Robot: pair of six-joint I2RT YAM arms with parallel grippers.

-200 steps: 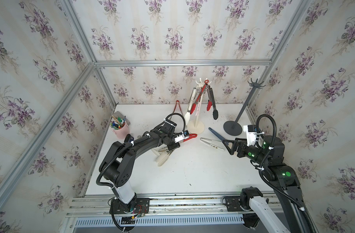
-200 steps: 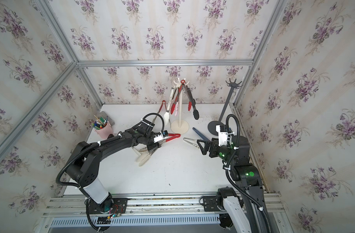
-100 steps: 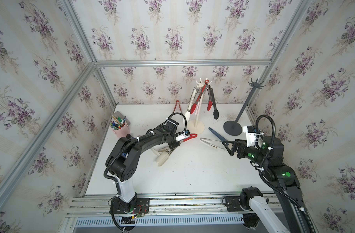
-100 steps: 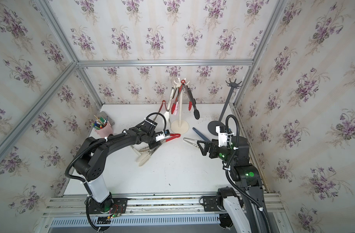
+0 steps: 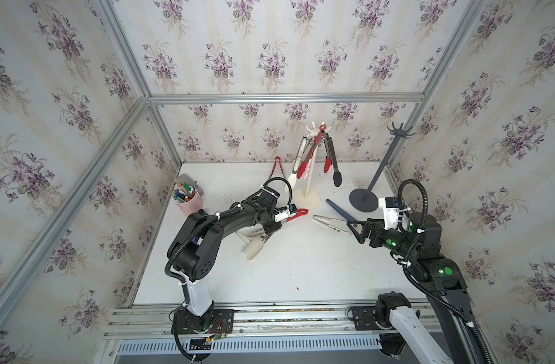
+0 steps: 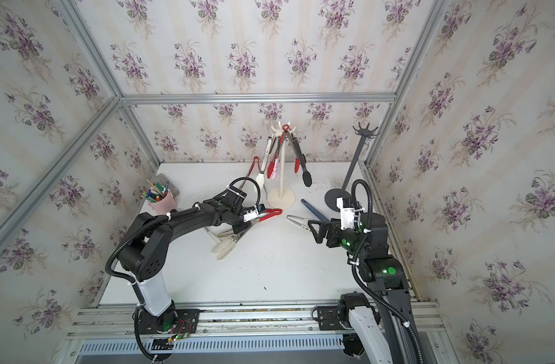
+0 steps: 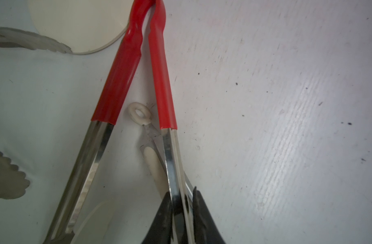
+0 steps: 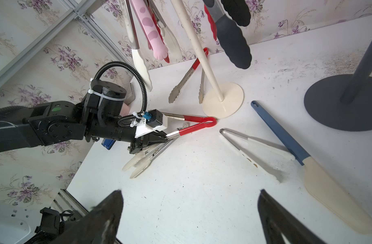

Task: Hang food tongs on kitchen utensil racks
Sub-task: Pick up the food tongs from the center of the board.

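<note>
Pinched shut on one steel arm of the red-handled tongs (image 7: 159, 74), my left gripper (image 7: 182, 197) works just in front of the cream-white rack (image 5: 307, 189); the tongs' red looped end almost touches that rack's round base. Other tongs (image 5: 331, 164) hang from the rack's hooks. To the right of the base, my right gripper (image 8: 189, 192) hovers with jaws spread wide, holding nothing, close to the steel-and-white tongs (image 5: 331, 222) on the table (image 5: 285, 277). The dark grey rack (image 5: 364, 200) stands further right.

This is a lab robot cell. An aluminium frame (image 5: 285, 98) holds floral wallpaper panels (image 5: 270, 47) around a white tabletop (image 5: 301, 271).
</note>
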